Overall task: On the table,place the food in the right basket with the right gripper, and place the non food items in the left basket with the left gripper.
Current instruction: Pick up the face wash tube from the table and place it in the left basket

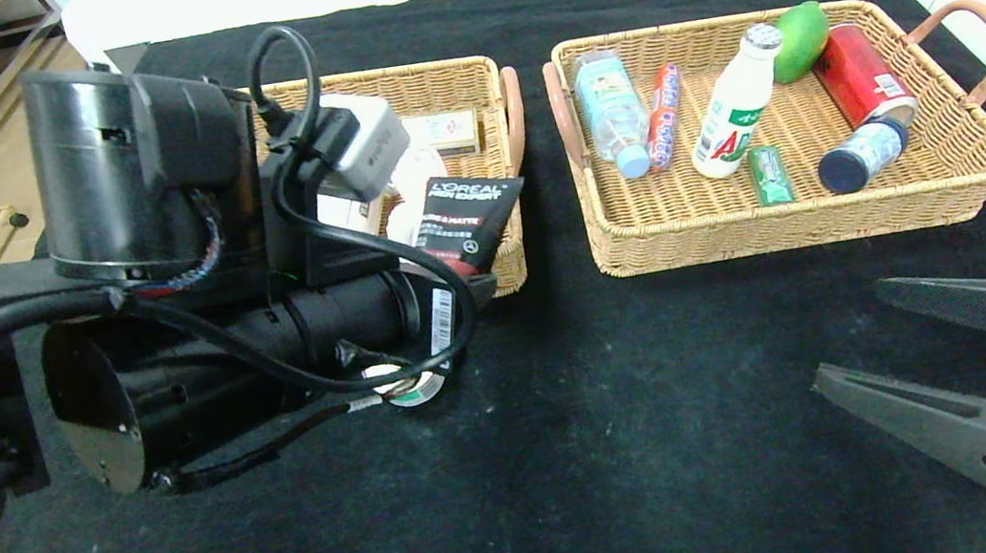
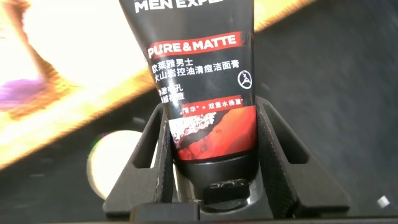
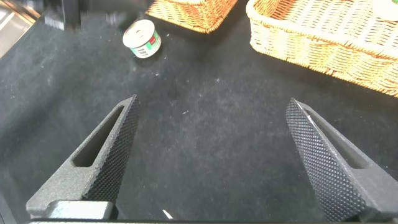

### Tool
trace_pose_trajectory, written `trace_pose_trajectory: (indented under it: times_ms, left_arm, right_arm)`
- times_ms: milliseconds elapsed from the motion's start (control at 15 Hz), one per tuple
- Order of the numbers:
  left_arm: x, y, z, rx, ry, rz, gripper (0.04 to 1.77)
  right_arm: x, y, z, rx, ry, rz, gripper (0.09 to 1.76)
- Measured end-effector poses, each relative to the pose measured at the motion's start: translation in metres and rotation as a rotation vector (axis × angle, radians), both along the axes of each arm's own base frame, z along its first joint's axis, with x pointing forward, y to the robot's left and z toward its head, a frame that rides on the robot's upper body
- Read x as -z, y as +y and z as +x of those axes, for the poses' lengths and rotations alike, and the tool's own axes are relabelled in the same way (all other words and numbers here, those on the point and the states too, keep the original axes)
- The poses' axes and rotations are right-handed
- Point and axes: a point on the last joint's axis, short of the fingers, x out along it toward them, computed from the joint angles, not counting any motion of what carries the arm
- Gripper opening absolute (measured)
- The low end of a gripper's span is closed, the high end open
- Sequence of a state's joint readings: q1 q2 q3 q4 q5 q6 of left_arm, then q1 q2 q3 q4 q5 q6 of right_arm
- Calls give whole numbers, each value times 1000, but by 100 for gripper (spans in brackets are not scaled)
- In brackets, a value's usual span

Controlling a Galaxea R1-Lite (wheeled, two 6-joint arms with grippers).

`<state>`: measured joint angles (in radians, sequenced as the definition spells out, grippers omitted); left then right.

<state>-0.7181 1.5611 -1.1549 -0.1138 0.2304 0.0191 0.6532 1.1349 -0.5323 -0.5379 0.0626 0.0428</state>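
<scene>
Grip: left gripper clenched on black-and-red plastic face-wash tube near its cap end | place: over near rim of left wicker basket, far-left tabletop | handling: light, soft, probably slippery; hold by stiff cap shoulder | right gripper released, parked at near-right edge

Desk w/ matt black cloth, slightly fuzzy; both baskets, left & right, rough woven wicker w/ smooth handles; face-wash tube glossy plastic; right end effector matt grey plastic, pads w/ knurled texture.
</scene>
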Motion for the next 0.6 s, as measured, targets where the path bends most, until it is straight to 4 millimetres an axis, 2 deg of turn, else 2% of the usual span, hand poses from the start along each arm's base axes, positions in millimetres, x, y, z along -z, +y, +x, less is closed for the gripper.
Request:
trace_pose_trajectory:
  times_ms: [333,600]
  left_arm:
    - [-19,23,15,-97,-52,-41,84]
    - [-35,52,29,-198,-95,-66,84]
  right_arm:
    - [1,0,0,-1,3,-3,171]
    - [1,0,0,0,1,-1,171]
